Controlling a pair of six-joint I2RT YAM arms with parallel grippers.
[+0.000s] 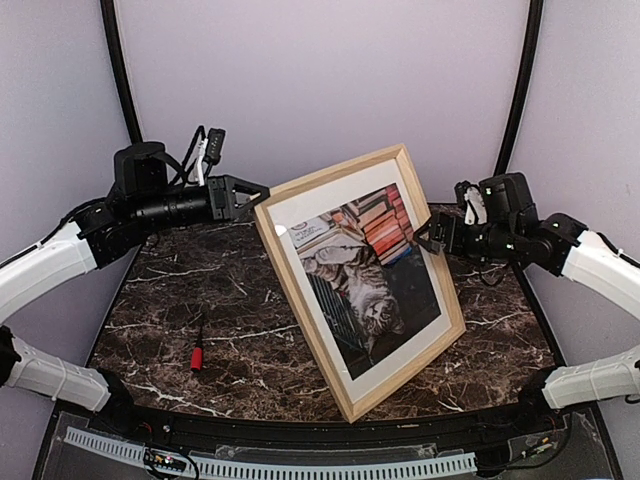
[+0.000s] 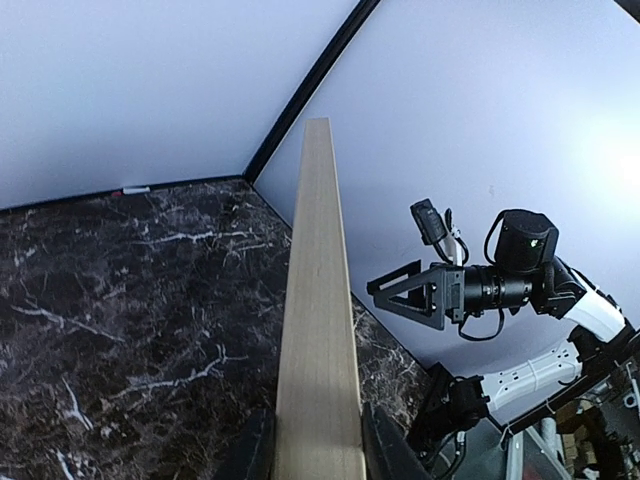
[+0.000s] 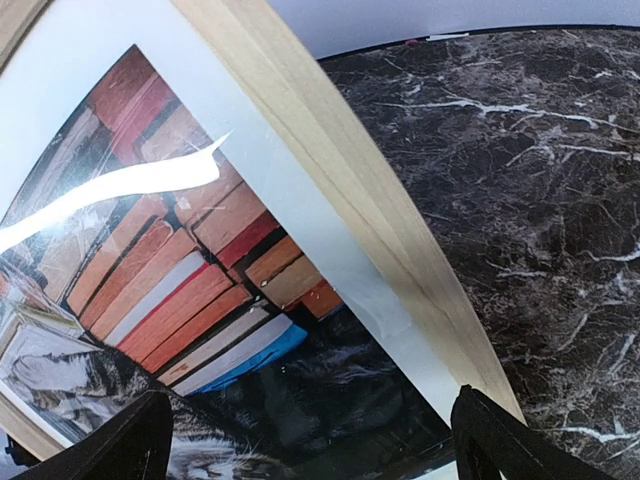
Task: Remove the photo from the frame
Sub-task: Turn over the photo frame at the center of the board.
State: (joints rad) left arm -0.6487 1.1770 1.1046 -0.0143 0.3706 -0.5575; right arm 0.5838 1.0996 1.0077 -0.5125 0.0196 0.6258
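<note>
One frame (image 1: 330,181), tilted, its low corner on the marble table (image 1: 160,300). One photo (image 1: 365,270) sits inside it with a white mat around it. Two grippers: left gripper (image 1: 255,200) is clenched on the frame's upper left corner, and right gripper (image 1: 430,238) is spread wide at the right edge. One small red-tipped tool (image 1: 197,350) lies on the table left of the frame, apart.
</note>
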